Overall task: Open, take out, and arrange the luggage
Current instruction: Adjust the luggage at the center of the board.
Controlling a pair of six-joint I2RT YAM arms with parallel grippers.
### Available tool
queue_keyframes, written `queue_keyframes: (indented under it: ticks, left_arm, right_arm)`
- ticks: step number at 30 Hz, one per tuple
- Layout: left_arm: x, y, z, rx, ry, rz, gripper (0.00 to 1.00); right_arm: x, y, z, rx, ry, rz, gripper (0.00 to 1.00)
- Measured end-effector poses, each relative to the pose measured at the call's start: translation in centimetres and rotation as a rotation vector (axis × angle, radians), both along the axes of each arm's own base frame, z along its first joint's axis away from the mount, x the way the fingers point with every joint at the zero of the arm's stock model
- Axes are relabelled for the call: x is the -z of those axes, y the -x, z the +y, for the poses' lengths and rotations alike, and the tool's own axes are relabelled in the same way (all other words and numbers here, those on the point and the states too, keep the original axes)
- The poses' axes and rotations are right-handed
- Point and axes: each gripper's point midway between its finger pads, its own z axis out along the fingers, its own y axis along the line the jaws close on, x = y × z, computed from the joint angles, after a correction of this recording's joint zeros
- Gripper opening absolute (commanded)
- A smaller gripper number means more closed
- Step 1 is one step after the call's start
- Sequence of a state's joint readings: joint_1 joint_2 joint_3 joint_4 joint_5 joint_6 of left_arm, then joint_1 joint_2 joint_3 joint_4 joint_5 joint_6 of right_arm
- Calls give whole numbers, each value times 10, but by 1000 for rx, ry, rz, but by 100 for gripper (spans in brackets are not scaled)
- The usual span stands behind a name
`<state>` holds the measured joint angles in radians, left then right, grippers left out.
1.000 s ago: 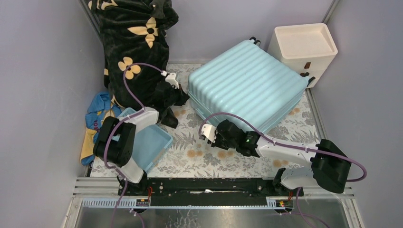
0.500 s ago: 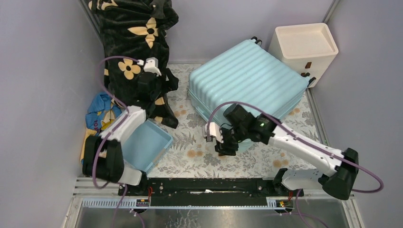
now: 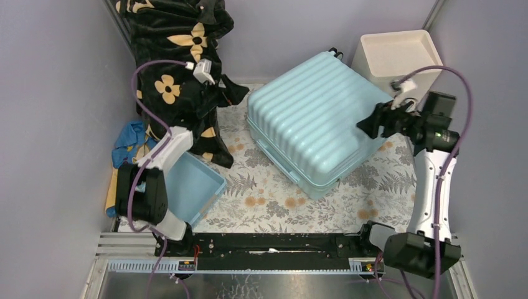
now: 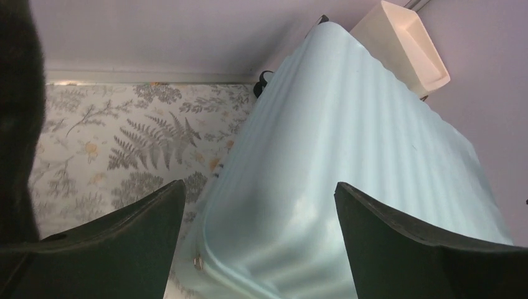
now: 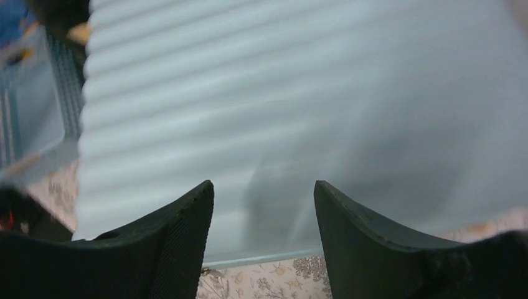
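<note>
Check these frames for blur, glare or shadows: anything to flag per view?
Top view: sharp and evenly lit, soft shadow beside the suitcase. Left wrist: shell in focus, pale sheen on its near corner, fingers dark silhouettes. Right wrist: ribs smeared by blur, grey shadow patch on the shell.

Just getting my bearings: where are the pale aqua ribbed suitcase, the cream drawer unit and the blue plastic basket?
pale aqua ribbed suitcase (image 3: 317, 118): top view, shell's middle.
cream drawer unit (image 3: 398, 53): top view, recessed top.
blue plastic basket (image 3: 196, 187): top view, bare floor.
</note>
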<state>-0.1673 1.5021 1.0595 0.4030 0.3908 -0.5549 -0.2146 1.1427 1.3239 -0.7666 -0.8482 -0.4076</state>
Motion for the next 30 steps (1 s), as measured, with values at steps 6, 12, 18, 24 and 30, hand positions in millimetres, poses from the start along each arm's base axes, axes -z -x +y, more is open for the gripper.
queue_keyframes:
  ticks: [6,12,18,24,30]
  left_arm:
    - [-5,-53,-17,61,-17,24,95]
    - [11,-83,-35,146,-15,55,95]
    - [54,-93,-53,247,20,148,96]
    - [55,-92,-57,294,33,154,87]
    - [47,-81,-68,357,55,133,83]
  right_arm:
    - [-1,-27,-92,432,-217,47,99]
    - [6,-45,-129,593,-323,93,100]
    - [38,-64,-148,678,-436,209,100]
    - [71,-82,-155,719,-537,316,100]
    - [82,-99,-149,675,-575,368,98]
